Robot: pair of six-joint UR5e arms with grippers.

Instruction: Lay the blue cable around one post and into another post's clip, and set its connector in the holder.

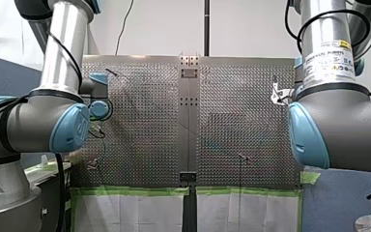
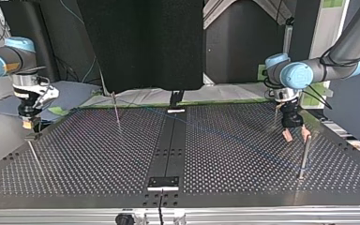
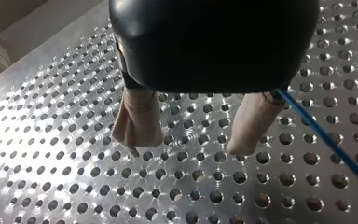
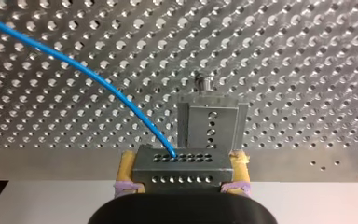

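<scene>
Grippers: right gripper (image 4: 184,161) clamped on grey perforated metal connector (image 4: 182,173), blue cable (image 4: 74,63) leaving it, grey metal holder (image 4: 212,122) just ahead; left gripper (image 3: 189,142) wide, empty, cable beside it.

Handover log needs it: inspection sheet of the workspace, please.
Surface: perforated table, metal.
Job's things: connector gripped, not yet in the holder ahead of it; thin posts upright; cable's routing around them too faint to tell.
Clutter: nothing seen.
Grippers: left gripper open, empty, beige pads; right gripper shut on connector, yellow pads.
Cables: blue cable runs from connector over the table, passing beside left gripper.
Surroundings: green tape on table edge; black panel behind.
</scene>
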